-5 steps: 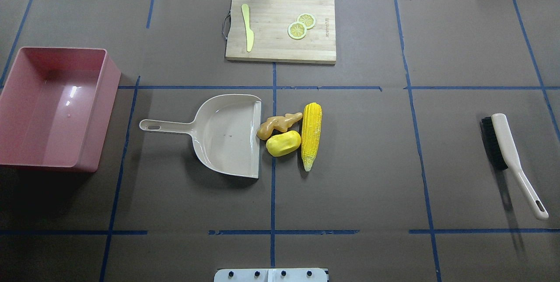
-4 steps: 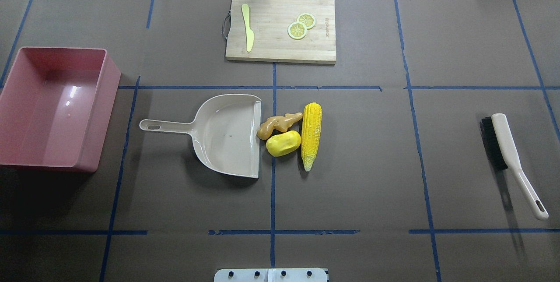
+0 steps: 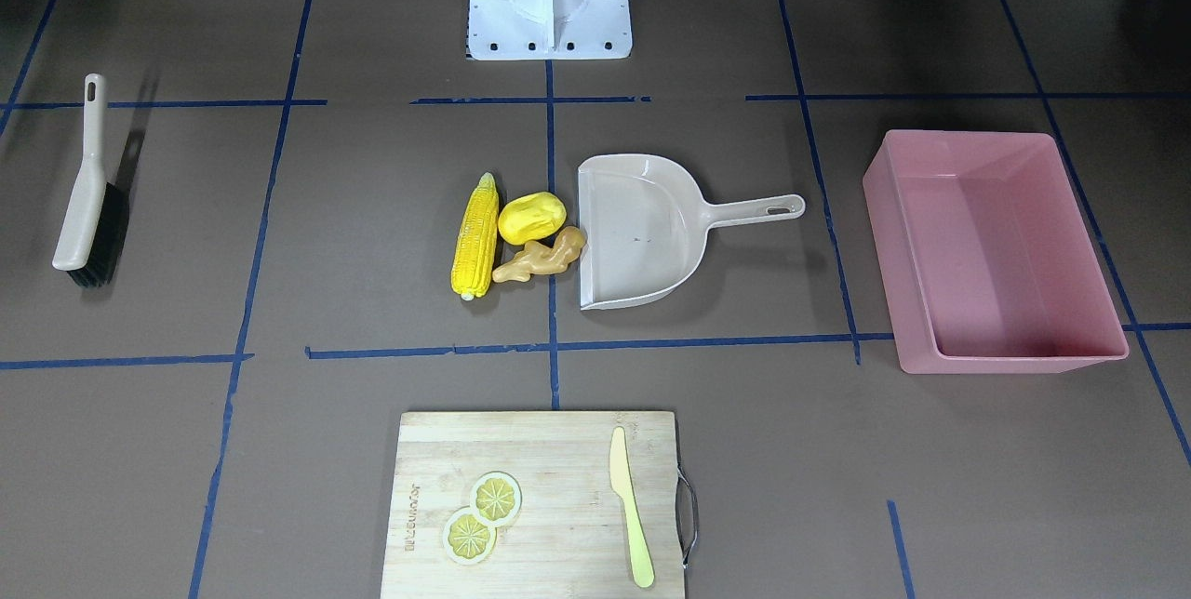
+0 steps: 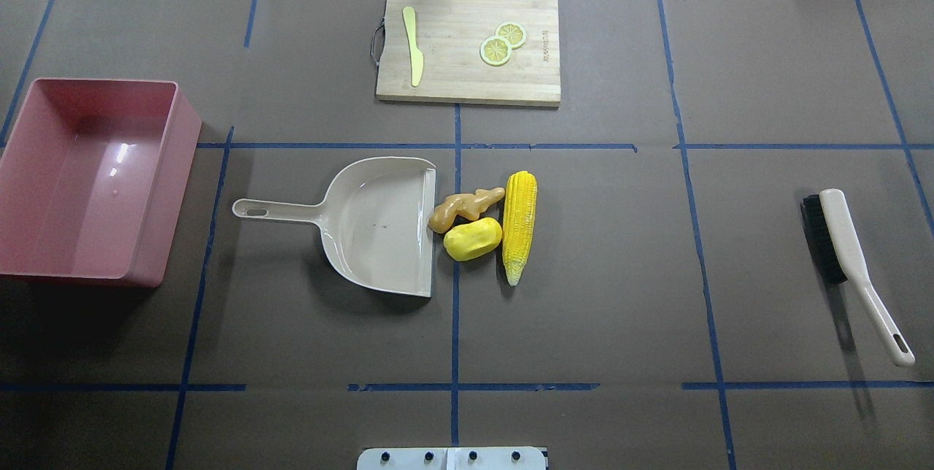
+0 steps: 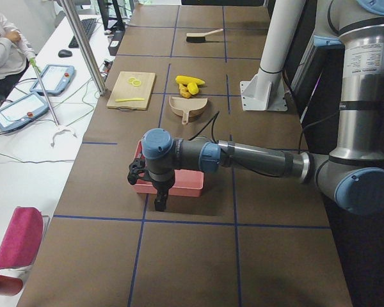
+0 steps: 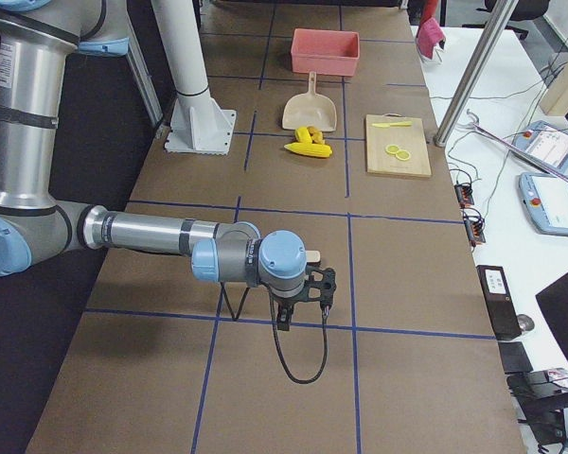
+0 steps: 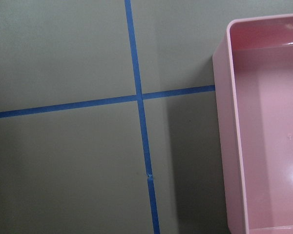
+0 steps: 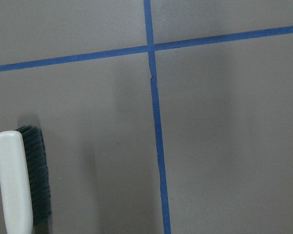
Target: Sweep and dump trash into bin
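Left hand (image 5: 159,195) near the bin (image 5: 187,184), right hand (image 6: 301,295) near the brush (image 4: 839,233): spread cannot be told.

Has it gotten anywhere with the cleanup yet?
Nothing looks done yet: the corn cob, potato and ginger root lie on the table by the mouth of the dustpan, and the pink bin is empty. Nothing is in hand; the brush lies untouched. Sweeping, lifting and dumping all remain.
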You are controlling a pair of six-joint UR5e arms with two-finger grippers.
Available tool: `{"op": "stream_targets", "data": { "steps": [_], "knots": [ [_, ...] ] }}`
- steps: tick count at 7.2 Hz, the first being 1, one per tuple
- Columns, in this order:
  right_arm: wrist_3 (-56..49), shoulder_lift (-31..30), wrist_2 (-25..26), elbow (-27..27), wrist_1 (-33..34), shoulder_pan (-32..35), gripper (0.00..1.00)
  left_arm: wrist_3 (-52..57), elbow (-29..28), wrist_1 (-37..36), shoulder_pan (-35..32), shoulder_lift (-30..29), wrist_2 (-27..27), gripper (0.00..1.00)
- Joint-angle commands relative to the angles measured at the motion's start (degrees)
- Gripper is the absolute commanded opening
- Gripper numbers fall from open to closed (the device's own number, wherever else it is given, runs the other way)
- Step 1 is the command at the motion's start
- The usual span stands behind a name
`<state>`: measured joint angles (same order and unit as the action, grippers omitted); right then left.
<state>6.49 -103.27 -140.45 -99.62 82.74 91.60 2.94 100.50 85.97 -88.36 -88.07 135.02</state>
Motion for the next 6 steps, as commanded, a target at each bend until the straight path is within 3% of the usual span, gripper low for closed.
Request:
{"op": "stream_targets", "data": {
  "steps": [1, 4, 6],
  "knots": [
    [-0.07, -0.71, -0.78, 0.04, -2.93, -0.37, 1.00, 0.23, 0.40, 0.50, 0.03, 0.18, 1.02, 1.00],
    [0.71, -0.88, -3.07, -0.31, -5.37, -3.79, 1.00, 1.02, 0.40, 2.78, 0.12, 3.50, 11.44, 1.00],
    [3.94, -1.32, -3.07, -0.58, -10.21, -9.13, 0.99, 0.05, 0.58, 13.31, 5.78, 3.35, 12.19, 1.00]
  ]
}}
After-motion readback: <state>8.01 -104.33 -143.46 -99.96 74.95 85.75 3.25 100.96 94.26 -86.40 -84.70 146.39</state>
